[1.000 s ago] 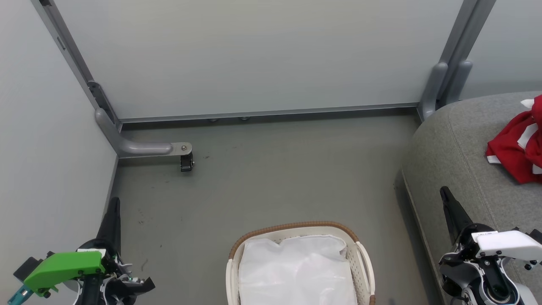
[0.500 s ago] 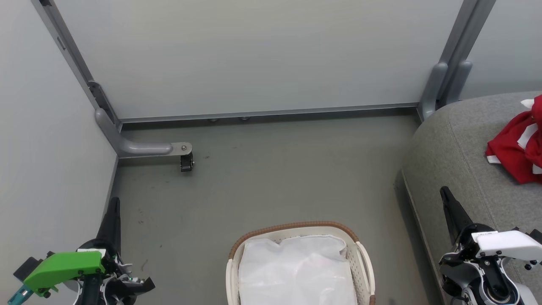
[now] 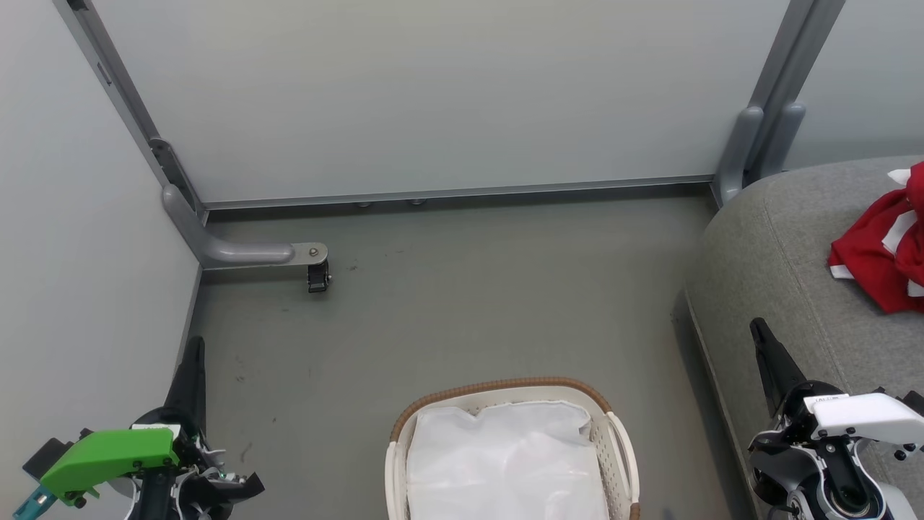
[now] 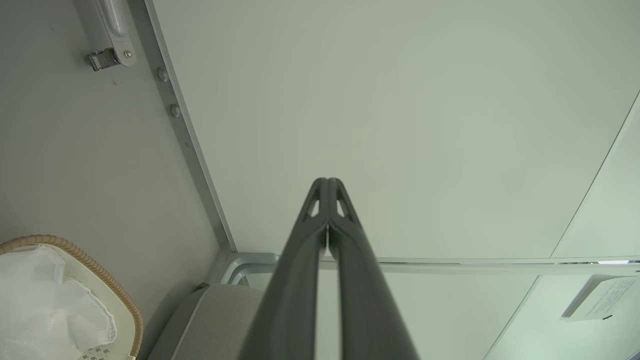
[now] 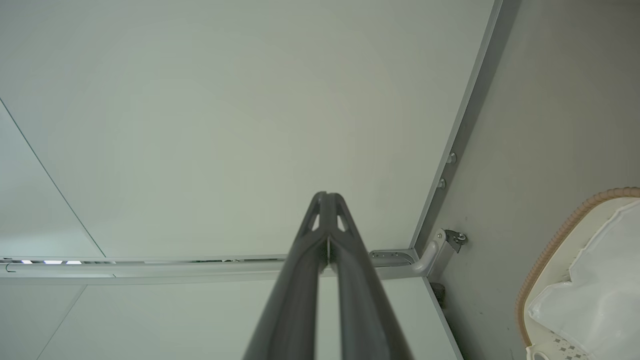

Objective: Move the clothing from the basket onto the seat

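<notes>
Clothing [image 3: 877,253] lies bunched on seat [image 3: 779,289], right of basket [image 3: 498,386], well apart from it. Basket holds white liner [image 3: 505,462]; no red in visible part. Left end effector [image 3: 195,343] left of basket, fingers pressed together, empty. Right end effector [image 3: 756,325] right of basket, at seat edge, fingers together, empty. Judgement: transfer looks complete; no step left.

clothing [image 3: 875,266] on seat [image 3: 783,278], basket [image 3: 498,383] on floor [image 3: 469,296]

Basket [image 3: 498,384] one, liner sheet [image 3: 505,462] one, clothing [image 3: 870,263] one, seat [image 3: 779,253] one; left end effector [image 3: 193,345], right end effector [image 3: 757,327]: two.
</notes>
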{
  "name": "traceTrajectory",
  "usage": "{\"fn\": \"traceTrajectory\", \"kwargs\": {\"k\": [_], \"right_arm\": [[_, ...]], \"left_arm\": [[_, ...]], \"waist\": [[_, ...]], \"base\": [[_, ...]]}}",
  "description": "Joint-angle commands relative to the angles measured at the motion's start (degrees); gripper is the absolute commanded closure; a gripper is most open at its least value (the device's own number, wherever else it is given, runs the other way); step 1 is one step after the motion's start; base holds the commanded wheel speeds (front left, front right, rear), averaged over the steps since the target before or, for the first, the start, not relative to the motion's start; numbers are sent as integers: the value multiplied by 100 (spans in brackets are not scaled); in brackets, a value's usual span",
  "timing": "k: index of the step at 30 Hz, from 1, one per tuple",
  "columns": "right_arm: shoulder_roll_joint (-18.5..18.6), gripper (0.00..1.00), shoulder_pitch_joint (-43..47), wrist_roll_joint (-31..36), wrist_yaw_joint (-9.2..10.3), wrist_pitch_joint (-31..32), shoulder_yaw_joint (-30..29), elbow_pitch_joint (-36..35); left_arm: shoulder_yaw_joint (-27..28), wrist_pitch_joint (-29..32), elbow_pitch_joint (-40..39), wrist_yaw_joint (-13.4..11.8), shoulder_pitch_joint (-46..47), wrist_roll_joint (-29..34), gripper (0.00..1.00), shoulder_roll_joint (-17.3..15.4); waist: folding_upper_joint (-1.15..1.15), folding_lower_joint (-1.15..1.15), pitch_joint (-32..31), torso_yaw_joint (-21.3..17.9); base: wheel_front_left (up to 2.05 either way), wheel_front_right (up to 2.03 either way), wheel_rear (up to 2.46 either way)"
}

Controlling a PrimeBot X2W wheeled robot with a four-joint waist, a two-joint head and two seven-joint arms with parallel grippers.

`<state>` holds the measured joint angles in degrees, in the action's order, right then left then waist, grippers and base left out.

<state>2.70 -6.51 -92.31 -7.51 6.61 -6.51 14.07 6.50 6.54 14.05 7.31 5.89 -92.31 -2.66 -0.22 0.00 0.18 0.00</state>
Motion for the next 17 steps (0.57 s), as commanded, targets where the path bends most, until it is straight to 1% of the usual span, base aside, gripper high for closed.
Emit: {"fn": "traceTrajectory", "kwargs": {"k": [1, 17], "right_arm": [[34, 100, 59, -19, 4, 9, -12, -22], [34, 100, 59, -19, 4, 9, -12, -22]], "left_arm": [[12, 21, -11, 33, 67, -18, 100, -40], [12, 21, -11, 33, 67, -19, 100, -40]], "waist": [[22, 0, 0, 0], [22, 0, 0, 0]], "base": [[0, 0, 0], [0, 0, 0]]}}
